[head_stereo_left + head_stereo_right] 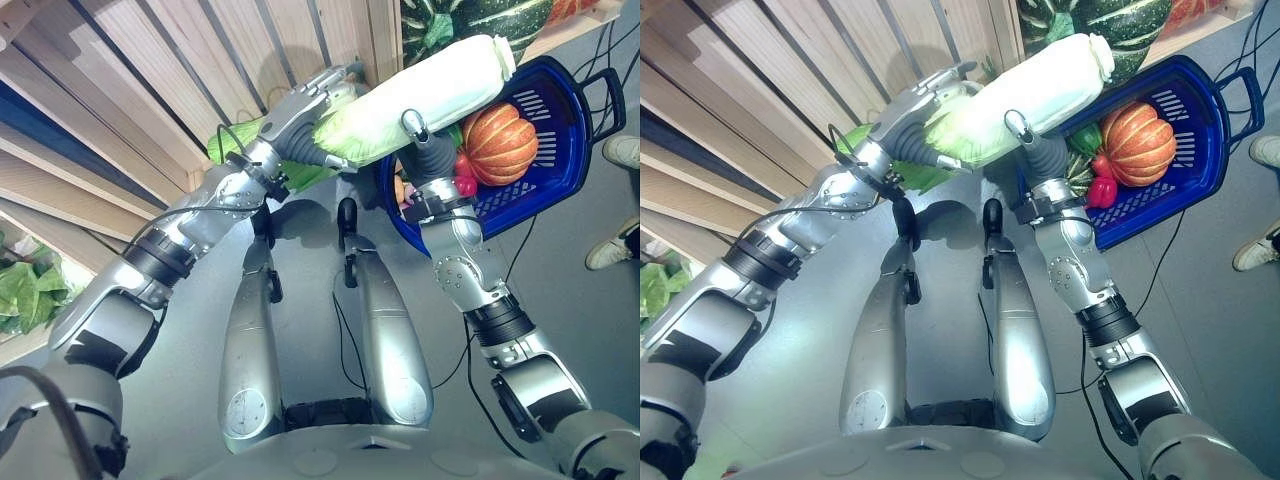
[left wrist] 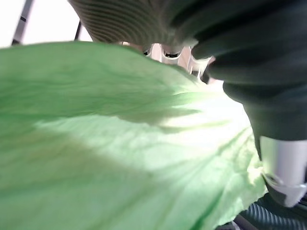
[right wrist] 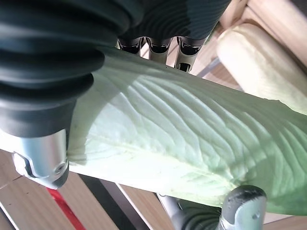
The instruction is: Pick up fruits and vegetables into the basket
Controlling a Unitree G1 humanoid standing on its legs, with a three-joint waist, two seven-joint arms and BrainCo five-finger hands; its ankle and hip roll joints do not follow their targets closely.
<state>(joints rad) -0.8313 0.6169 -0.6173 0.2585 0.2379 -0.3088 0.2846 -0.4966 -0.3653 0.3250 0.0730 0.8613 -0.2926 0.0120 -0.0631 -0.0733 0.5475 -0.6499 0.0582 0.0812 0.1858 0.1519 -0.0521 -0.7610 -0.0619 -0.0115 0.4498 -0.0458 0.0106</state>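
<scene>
L hand [image 1: 318,108] grips the leafy green end of the cabbage [image 1: 420,92], fingers wrapped over the top. The cabbage is held in the air, tilted, white stem end up and over the rim of the blue basket [image 1: 560,170]. R hand [image 1: 420,135] clasps it from below, mid-length, thumb up against its side. In the basket: a pumpkin [image 1: 500,142] w/ a red pepper [image 1: 464,185] just beside it.

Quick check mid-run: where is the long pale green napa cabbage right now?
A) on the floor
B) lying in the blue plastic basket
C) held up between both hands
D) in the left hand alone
C: the long pale green napa cabbage is held up between the left hand and right hand, not yet inside the blue plastic basket.
</scene>
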